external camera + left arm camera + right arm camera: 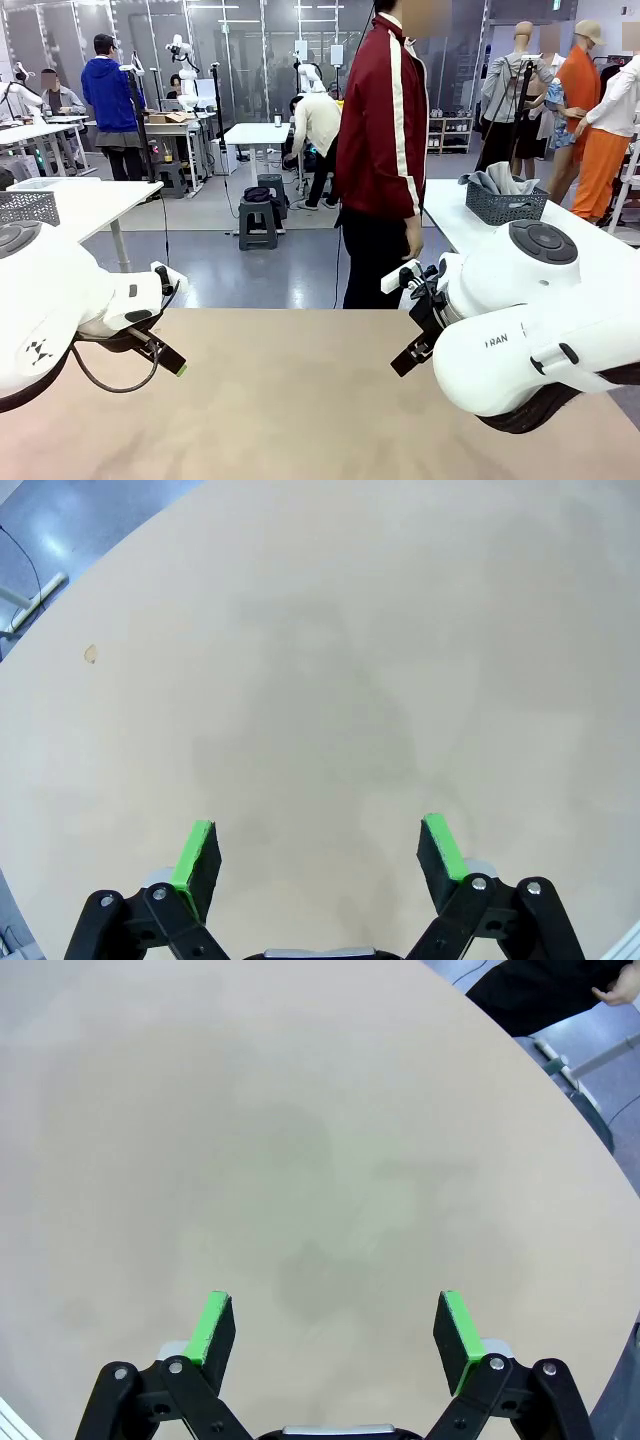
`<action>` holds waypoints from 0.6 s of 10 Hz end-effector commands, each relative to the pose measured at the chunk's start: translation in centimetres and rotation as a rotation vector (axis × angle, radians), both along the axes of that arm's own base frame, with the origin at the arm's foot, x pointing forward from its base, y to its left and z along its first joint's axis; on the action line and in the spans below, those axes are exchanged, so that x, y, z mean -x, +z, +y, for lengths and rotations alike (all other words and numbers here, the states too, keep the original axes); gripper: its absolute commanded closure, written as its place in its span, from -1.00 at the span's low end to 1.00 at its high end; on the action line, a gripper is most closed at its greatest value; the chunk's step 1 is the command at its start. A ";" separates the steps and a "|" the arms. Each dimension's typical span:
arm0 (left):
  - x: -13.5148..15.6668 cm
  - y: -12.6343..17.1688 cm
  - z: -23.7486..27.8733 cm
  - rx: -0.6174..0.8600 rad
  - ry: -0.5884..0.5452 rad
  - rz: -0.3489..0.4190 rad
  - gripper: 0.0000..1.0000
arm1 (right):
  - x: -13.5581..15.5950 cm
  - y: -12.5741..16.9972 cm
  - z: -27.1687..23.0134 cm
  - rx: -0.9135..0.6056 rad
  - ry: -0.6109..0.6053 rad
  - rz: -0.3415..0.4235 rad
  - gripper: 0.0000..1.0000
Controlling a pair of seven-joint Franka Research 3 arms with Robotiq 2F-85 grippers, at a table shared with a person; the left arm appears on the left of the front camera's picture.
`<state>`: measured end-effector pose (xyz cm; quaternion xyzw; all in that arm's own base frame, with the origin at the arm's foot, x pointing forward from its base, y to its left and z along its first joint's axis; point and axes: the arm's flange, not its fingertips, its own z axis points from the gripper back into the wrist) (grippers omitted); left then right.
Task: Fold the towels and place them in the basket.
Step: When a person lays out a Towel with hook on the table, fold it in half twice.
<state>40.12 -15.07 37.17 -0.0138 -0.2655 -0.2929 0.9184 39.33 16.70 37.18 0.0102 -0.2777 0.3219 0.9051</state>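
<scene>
**Q:** Jaws first?
**A:** My left gripper (320, 845) is spread wide, its green pads (197, 852) far apart and gripping nothing, with the tan table (320, 630) below. My right gripper (335, 1322) is the same: spread wide, nothing pinched, tan top underneath.

**Q:** Touching the top?
**A:** No, both grippers are above it. In the front view both my arms reach in from the sides over the table, well apart.

**Q:** Containers?
**A:** A dark basket (505, 208) with mesh sides sits on a white side table (455, 225) at far right, just behind the person. Crumpled cloths (497, 180), grey and pale, are heaped in it and rise above the rim. They're too small to tell more. A grey mesh basket (28, 207) sits on another white table (100, 200) at far left. I can't see its contents.

**Q:** Surface?
**A:** A plain tan top. In the left wrist view there's one small fleck (90, 655) near its edge.

**Q:** Room?
**A:** A person (385, 130) in a dark red jacket with a white sleeve stripe stands side-on at the far edge, one hand (413, 245) hanging down. The floor is grey. A stool (257, 215) has a dark bag on it. Other people are at white tables farther back.
</scene>
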 end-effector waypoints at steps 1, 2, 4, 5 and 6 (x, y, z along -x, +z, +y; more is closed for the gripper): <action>0.0 0.0 0.0 0.000 0.001 0.000 -1.00 | 0.0 0.0 0.0 -0.002 -0.002 0.001 -1.00; 0.0 0.0 0.0 0.000 0.001 0.000 -1.00 | 0.0 0.0 0.0 -0.002 -0.002 0.001 -1.00; 0.0 0.0 0.0 0.000 0.000 0.000 -1.00 | 0.0 0.0 0.0 0.000 0.000 0.000 -1.00; 0.1 1.0 0.2 -0.016 -0.043 0.002 -1.00 | -0.1 0.8 -0.5 -0.019 0.035 0.006 -1.00; 0.2 2.5 0.9 0.007 -0.070 -0.002 -1.00 | -0.3 2.0 -1.1 -0.034 0.056 0.008 -1.00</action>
